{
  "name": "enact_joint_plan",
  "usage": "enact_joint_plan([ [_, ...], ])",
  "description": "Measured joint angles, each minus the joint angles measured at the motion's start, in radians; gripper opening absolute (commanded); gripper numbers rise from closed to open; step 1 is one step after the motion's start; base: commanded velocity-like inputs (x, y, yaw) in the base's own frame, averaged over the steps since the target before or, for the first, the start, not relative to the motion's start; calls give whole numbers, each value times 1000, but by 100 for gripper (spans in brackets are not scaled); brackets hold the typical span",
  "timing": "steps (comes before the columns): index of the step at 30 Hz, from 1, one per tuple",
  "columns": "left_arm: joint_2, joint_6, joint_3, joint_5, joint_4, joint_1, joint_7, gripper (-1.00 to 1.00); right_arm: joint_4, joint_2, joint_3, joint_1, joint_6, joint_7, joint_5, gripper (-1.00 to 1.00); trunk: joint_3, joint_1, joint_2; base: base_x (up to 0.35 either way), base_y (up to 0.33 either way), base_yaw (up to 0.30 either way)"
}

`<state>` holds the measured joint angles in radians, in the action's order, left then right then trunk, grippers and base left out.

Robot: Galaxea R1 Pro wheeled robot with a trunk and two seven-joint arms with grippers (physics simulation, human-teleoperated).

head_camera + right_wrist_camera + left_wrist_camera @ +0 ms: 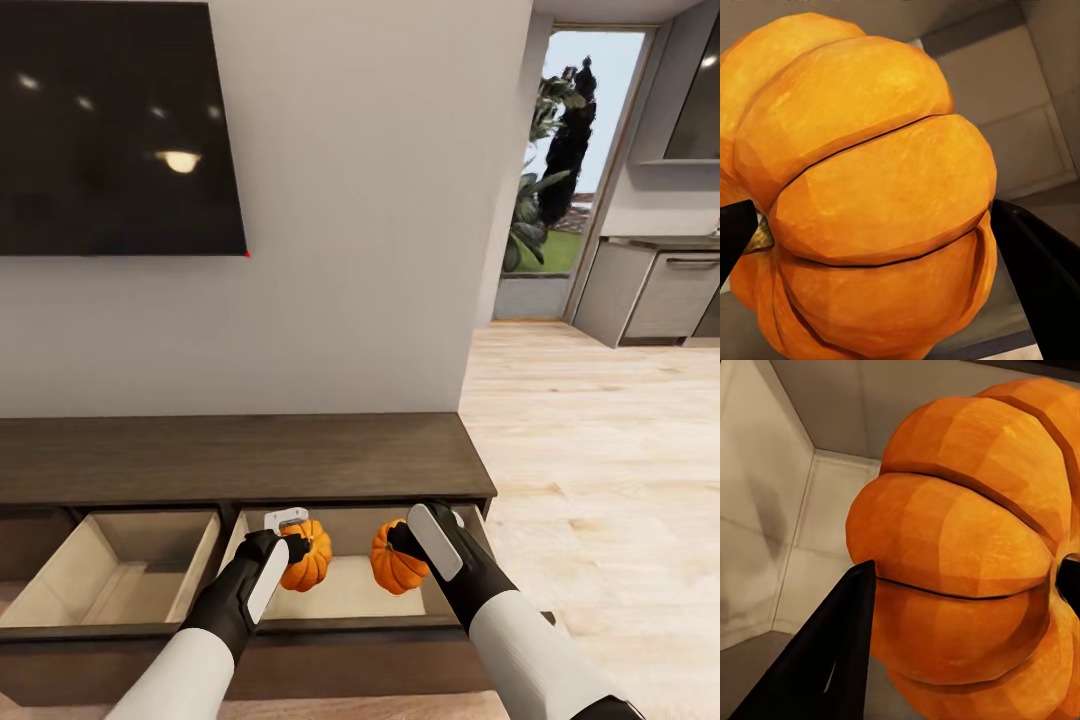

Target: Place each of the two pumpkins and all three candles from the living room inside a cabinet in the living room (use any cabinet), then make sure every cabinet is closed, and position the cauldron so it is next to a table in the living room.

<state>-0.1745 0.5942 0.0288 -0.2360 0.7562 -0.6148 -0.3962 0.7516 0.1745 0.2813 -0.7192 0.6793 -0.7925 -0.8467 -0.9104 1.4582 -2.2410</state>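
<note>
Nearest the camera, both forearms were cut off by the bottom edge of the head view, so only the white sleeves and black wrists showed. The left gripper (296, 547) was closed on the left pumpkin (308, 555), though its fingertips were mostly hidden behind the fruit. Up close in the left wrist view, one dark finger (832, 660) pressed the pumpkin's (967, 555) side and the other barely peeked in at the frame's edge. Same deal for the right gripper (405, 545): it was clamped on the right pumpkin (396, 560), fingers on opposite sides in the wrist view (870, 195), stem half hidden by a finger.

Both pumpkins hung over the open right drawer (340, 590) of the cabinet (240, 455); couldn't tell if they touched its floor. Left of the left gripper, another drawer (120, 580) stood open. Beyond, a dark TV (115, 125) was cropped by the frame.
</note>
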Motion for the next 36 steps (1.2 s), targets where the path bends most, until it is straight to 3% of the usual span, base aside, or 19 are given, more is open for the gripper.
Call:
enact_joint_plan([
  [7, 0, 1, 0, 1, 0, 0, 0, -100, -1, 0, 0, 0, 1, 0, 1, -100, 0, 0, 0, 254, 0, 0],
  [14, 0, 0, 0, 1, 0, 0, 0, -100, -1, 0, 0, 0, 0, 0, 1, -100, 0, 0, 0, 40, 0, 0],
  [36, 0, -2, 0, 1, 0, 0, 0, -100, -1, 0, 1, 1, 1, 0, 1, -100, -69, 84, -154, 0, 0, 0],
])
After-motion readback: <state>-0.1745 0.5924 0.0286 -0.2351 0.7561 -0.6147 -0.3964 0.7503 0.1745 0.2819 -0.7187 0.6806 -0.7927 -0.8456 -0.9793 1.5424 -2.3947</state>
